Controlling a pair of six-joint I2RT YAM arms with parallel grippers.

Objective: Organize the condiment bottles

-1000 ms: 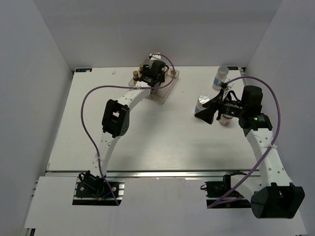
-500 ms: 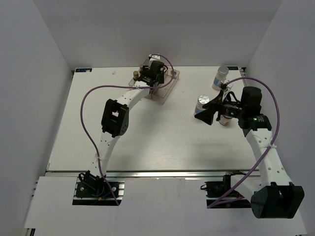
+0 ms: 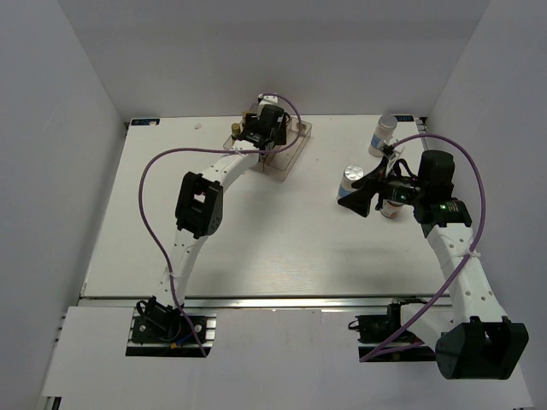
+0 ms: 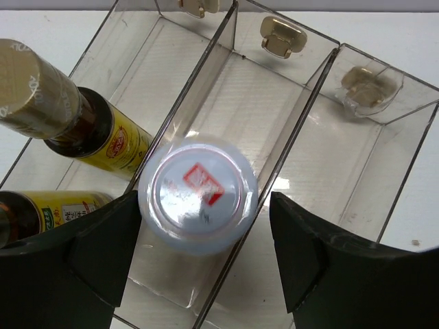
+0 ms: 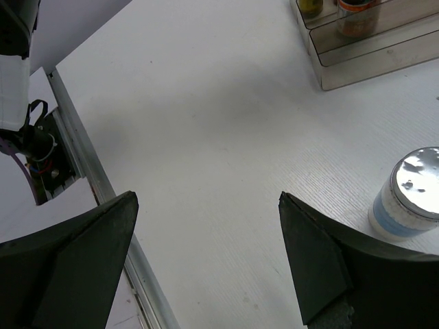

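A white-lidded brown jar (image 4: 197,194), seen from above with a red mark on its lid, stands in the middle compartment of the clear tray (image 4: 309,137). My left gripper (image 4: 204,223) is open around it: the left finger sits close against it and the right finger (image 4: 309,260) stands apart. Two slim dark bottles (image 4: 89,130) with yellow labels lean in the tray's left compartment. My right gripper (image 5: 208,199) hangs open over bare table, with nothing between its fingers. A white, blue-banded cylinder (image 5: 406,195) stands just to its right. In the top view that gripper (image 3: 355,201) is beside that cylinder (image 3: 349,179).
One more white cylinder and a brown jar stand at the back right, the jar partly hidden behind my right wrist (image 3: 391,207). The tray (image 3: 289,158) lies at the back middle of the table. An aluminium rail (image 5: 89,164) borders the table's near edge.
The left jaws have opened wider around the white-lidded jar in the tray. Neither arm has visibly shifted.
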